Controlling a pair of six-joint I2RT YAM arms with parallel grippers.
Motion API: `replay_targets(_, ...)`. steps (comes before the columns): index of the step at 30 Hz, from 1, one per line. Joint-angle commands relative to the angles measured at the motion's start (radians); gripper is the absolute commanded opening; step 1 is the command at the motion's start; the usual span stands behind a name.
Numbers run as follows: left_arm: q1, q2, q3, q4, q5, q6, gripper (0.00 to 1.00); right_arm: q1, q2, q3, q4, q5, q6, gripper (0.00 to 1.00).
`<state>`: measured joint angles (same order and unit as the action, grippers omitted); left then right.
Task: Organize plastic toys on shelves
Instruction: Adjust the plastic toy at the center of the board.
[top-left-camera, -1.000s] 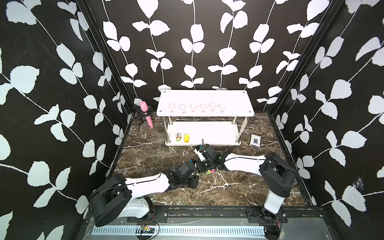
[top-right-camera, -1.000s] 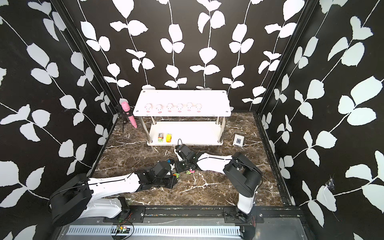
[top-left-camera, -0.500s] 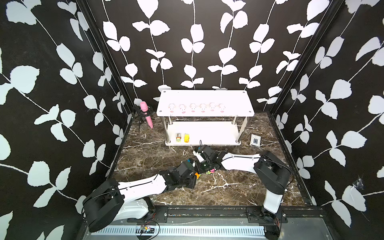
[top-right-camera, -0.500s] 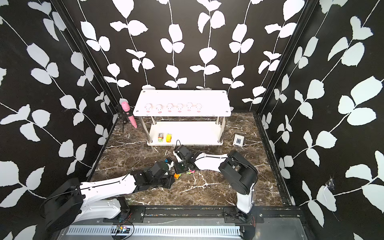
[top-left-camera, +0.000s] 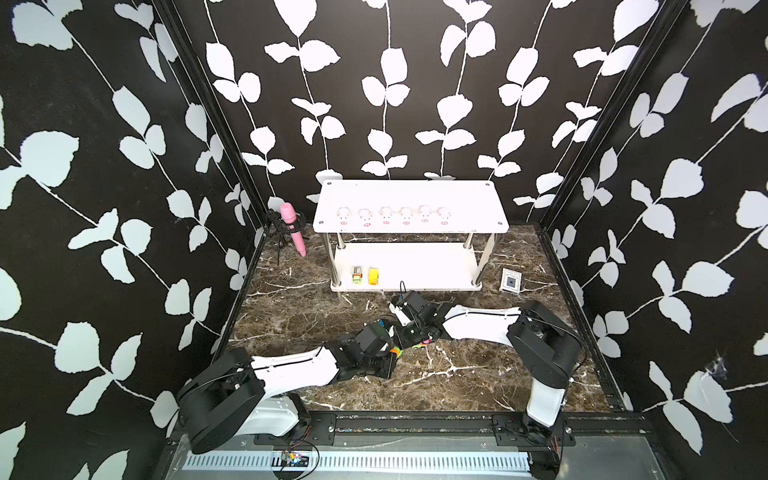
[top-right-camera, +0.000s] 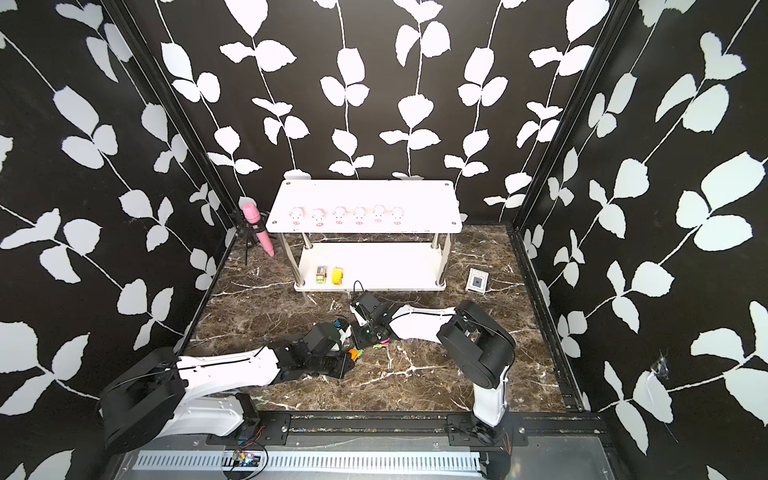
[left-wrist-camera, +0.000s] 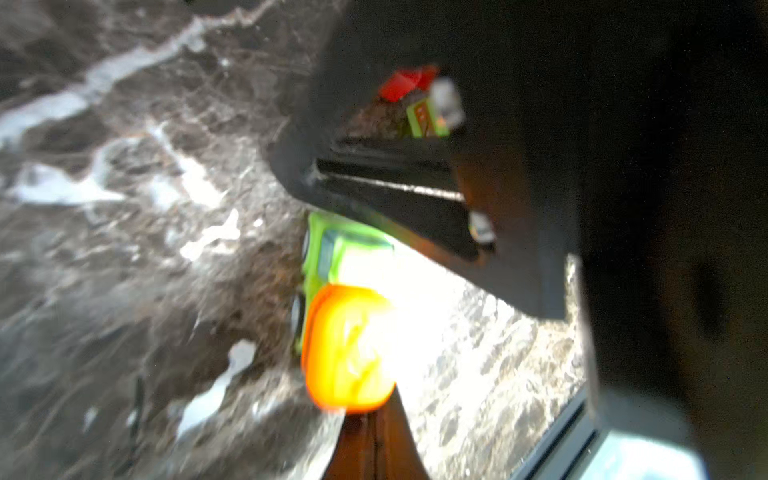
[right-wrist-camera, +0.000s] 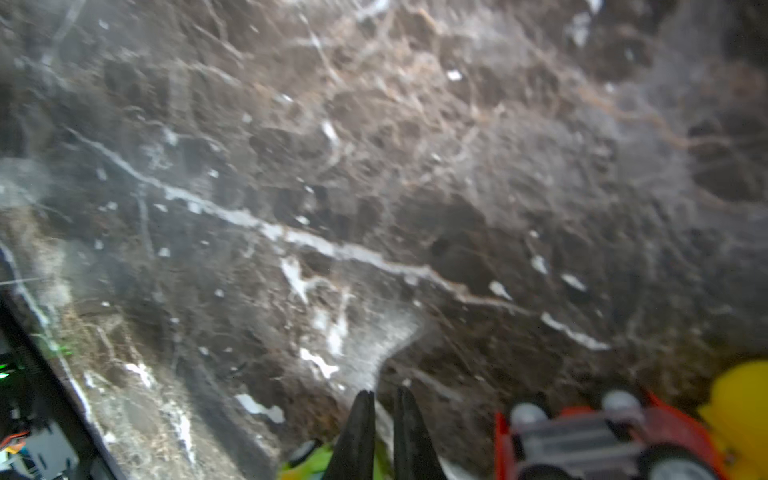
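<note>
On top board of shelves (top-left-camera: 411, 193): six pigs (top-left-camera: 386, 215) in a row. On lower board, left end: white-green car (top-left-camera: 356, 275) just beside yellow car (top-left-camera: 373, 276). Low over marble floor (top-left-camera: 457, 374) in front: both arms, near each other. Left gripper (left-wrist-camera: 370, 432) clenched, orange car (left-wrist-camera: 349, 345) right at its tips; cannot tell if pinched. Green car (left-wrist-camera: 332, 253) touching orange one, just beyond. Right gripper (right-wrist-camera: 383, 409) nearly closed, thin slit between tips; green toy (right-wrist-camera: 305, 461) at finger bases, grip impossible to tell. Upturned red car (right-wrist-camera: 602, 436) beside
</note>
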<state>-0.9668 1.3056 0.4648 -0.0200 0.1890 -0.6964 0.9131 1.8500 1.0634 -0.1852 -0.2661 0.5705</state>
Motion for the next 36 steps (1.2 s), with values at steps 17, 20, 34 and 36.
replay_targets(17, -0.015, 0.012, 0.033, -0.085, -0.25, -0.022, 0.05, 0.014, -0.057, -0.045, -0.003, 0.031, 0.008, 0.16)
replay_targets(20, -0.014, 0.014, 0.04, -0.105, -0.273, -0.024, 0.06, 0.016, -0.066, -0.058, -0.007, 0.034, 0.01, 0.16)
replay_targets(34, -0.014, -0.054, 0.039, -0.19, -0.326, -0.044, 0.09, 0.032, -0.115, -0.073, -0.002, 0.054, 0.008, 0.15)
replay_targets(36, -0.014, -0.082, 0.042, -0.18, -0.286, -0.014, 0.09, 0.032, -0.126, -0.067, -0.004, 0.077, 0.009, 0.14)
